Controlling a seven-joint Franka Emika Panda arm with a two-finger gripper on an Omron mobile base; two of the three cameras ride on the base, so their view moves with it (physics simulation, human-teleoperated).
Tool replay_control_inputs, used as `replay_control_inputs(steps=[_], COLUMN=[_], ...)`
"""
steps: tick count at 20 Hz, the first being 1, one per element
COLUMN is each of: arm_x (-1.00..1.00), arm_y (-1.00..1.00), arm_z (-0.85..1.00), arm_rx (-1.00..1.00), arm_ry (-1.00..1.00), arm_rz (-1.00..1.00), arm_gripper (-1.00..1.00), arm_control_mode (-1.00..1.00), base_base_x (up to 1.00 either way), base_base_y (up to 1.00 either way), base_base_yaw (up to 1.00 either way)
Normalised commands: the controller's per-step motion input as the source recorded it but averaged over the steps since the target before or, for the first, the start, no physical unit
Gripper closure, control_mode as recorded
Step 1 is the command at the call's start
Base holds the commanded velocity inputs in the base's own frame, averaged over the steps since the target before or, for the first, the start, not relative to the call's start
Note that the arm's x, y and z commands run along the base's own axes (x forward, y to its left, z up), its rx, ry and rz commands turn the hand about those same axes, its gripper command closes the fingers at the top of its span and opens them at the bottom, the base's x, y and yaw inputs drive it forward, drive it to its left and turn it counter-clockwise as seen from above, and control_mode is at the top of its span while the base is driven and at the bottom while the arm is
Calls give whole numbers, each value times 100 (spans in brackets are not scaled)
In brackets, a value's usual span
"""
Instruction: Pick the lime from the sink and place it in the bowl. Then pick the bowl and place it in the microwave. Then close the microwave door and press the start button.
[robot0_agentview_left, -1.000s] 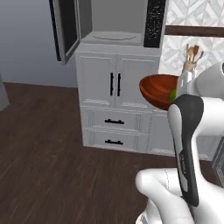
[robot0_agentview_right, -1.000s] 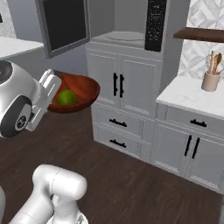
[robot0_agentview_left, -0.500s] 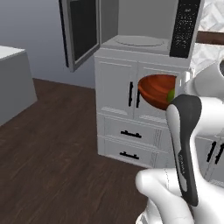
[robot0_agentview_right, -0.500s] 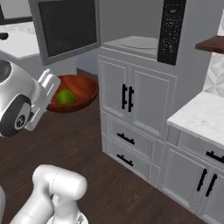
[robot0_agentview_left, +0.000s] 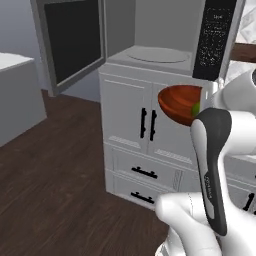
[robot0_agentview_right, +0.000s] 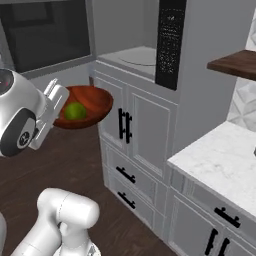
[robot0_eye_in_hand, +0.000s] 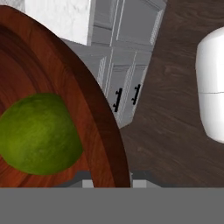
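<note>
Holding the bowl (robot0_agentview_right: 82, 106) by its rim, my gripper (robot0_eye_in_hand: 109, 177) is pinched onto the wooden edge, one finger on either side of it in the hand view. I see the bowl carried in the air, tilted down toward the gripper, in front of the microwave (robot0_agentview_left: 165, 40) and lower than its floor, about level with the grey cabinet doors (robot0_agentview_left: 145, 120) beneath it. The lime (robot0_agentview_right: 75, 110) sits inside the bowl, resting against the inner wall on the side nearest the gripper. I see the microwave door (robot0_agentview_left: 70, 42) swung wide open to the left of the microwave, its dark glass facing outward. The round turntable plate (robot0_agentview_left: 157, 55) lies bare on the microwave floor. Right of the microwave, a white marble counter (robot0_agentview_right: 220, 165) runs along the wall.
</note>
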Motion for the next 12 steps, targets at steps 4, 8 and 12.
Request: replay_control_inputs(steps=[4,8,12], arm_x=[0,0,0], arm_y=[0,0,0], arm_z=[0,0,0], arm_rx=[0,0,0], arm_ry=[0,0,0], arm_rz=[0,0,0], arm_gripper=[100,100,100], arm_control_mode=[100,100,100], base_base_x=[73,71,57], base_base_y=[-21,-6,9], base_base_yaw=[17,16,8])
